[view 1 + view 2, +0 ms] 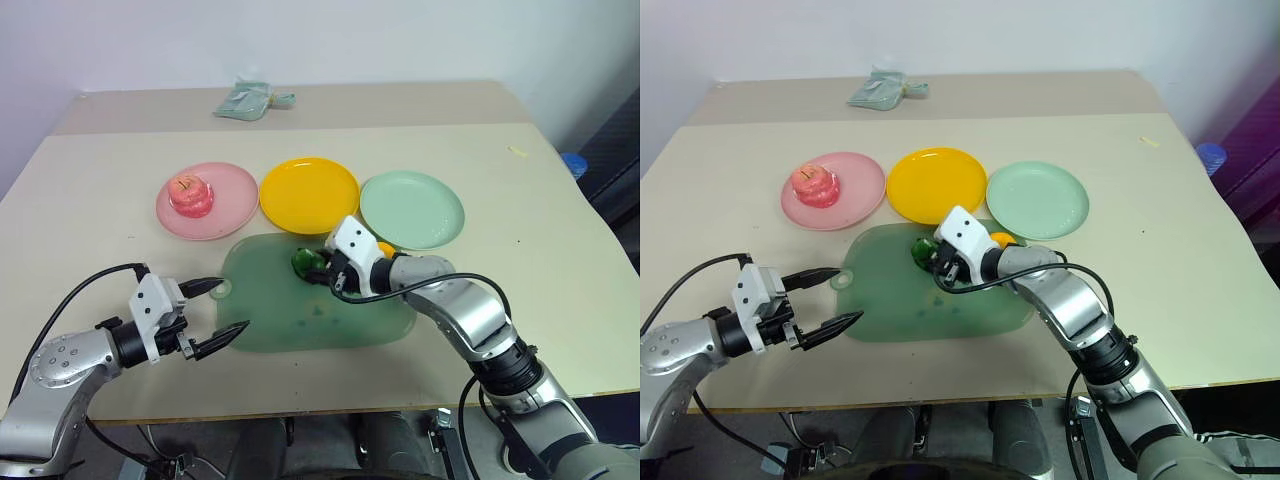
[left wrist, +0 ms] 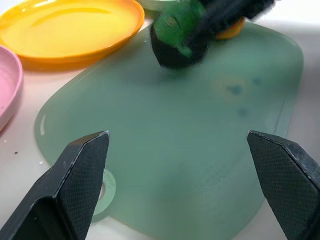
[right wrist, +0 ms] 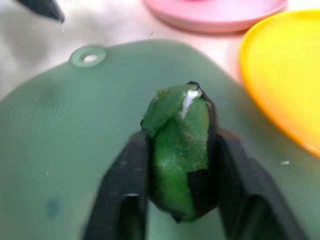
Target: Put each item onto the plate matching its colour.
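Note:
The pink-red apple (image 1: pixel 191 193) rests on the pink plate (image 1: pixel 232 190). Beside it stand the yellow-orange plate (image 1: pixel 309 194) and the pale mint plate (image 1: pixel 412 208), both bare. My right gripper (image 1: pixel 314 266) is shut on the dark green pepper-like lump (image 3: pixel 179 145), holding it just over the far edge of the translucent green board (image 1: pixel 300 310). The orange-yellow fruit (image 1: pixel 385 248) lies on the board behind that gripper, mostly hidden. My left gripper (image 1: pixel 233 305) stands open at the board's near left corner, nothing between its fingers (image 2: pixel 82 165).
A crumpled pale green bag (image 1: pixel 250 100) lies at the back of the table (image 1: pixel 540 260). A blue object (image 1: pixel 573 163) sits off the table's right edge. The board's hanging hole (image 3: pixel 89 56) is at its left corner, near my left fingertips.

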Controlling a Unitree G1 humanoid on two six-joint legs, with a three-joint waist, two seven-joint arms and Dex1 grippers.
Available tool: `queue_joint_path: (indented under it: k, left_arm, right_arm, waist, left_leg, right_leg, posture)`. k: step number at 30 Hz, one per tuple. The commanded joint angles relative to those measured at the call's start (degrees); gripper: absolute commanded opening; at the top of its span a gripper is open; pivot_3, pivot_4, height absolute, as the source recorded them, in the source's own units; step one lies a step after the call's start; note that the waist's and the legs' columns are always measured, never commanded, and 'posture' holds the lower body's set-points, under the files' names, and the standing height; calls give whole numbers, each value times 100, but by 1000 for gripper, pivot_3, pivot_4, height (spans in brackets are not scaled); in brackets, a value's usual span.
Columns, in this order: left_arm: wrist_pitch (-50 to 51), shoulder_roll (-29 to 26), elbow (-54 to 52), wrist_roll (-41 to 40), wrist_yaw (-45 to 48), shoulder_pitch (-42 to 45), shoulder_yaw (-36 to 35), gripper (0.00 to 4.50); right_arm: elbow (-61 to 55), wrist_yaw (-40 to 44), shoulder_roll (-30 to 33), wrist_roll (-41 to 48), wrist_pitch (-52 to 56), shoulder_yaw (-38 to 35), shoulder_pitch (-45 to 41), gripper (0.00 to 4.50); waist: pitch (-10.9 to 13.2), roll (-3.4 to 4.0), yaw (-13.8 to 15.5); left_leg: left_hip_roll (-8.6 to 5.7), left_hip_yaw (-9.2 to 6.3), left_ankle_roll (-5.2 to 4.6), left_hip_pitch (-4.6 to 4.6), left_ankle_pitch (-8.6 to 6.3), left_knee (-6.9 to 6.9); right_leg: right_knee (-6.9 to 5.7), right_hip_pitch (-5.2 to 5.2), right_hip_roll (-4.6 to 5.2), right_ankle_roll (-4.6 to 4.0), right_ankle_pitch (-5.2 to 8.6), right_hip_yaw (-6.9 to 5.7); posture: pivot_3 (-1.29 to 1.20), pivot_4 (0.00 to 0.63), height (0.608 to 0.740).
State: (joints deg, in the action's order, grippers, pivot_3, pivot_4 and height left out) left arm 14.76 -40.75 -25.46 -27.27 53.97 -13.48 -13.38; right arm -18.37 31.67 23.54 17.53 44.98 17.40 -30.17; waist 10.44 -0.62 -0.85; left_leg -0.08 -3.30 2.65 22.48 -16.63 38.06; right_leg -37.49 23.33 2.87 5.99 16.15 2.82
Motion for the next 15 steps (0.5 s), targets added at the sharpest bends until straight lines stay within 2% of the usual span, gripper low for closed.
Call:
queue_joint_path:
  k: [1, 4, 10, 11, 12, 15]
  left_arm:
    - [5, 81, -380, -207, 65, -54, 183, 4500]
    - [33, 215, -536, -271, 59, -15, 478, 4500]
    - [-50, 365, -400, -110, 25, 240, 882, 4500]
    - [-61, 369, -387, -99, 28, 257, 903, 4500]
    - [-77, 370, -371, -84, 33, 265, 911, 4500]
    - [-111, 347, -348, -35, 19, 259, 901, 4500]
  right_arm:
    - [-131, -322, 31, 133, 175, -962, -345, 1640]
    - [679, -774, 151, -37, 269, -1669, -661, 1640]
    - [2326, -908, 292, -444, -492, -1928, -939, 1640]
    - [2460, -835, 300, -454, -629, -1930, -950, 2235]
    - [2491, -745, 330, -464, -815, -1931, -936, 2549]
    - [2165, -373, 477, -373, -1191, -1976, -787, 4083]
  waist:
    - [0, 0, 2]
    - [0, 0, 0]
    - [2, 4, -22]
    - [4, 8, -40]
    - [6, 13, -51]
    - [10, 25, -82]
  left_leg:
    - [0, 0, 0, -1, 0, 0]
    - [-1, 0, 0, -1, 0, 0]
    - [-9, 8, 0, -1, 0, -1]
    - [-8, 9, 0, -1, 0, -1]
    - [-7, 13, -1, -1, 0, -2]
    - [-5, 17, -2, -1, -1, -6]
  right_leg:
    - [0, -1, 0, 0, 0, 0]
    - [0, -1, -1, 0, 0, 0]
    - [1, -1, -6, -1, 0, 2]
    - [1, 0, -9, -1, 0, 4]
    - [1, 3, -13, -1, 0, 7]
    - [-1, 9, -15, -1, 0, 12]
  posture:
    - [0, 150, 740]
    - [0, 150, 740]
    - [0, 150, 740]
    - [0, 150, 740]
    - [0, 150, 740]
    - [0, 150, 740]
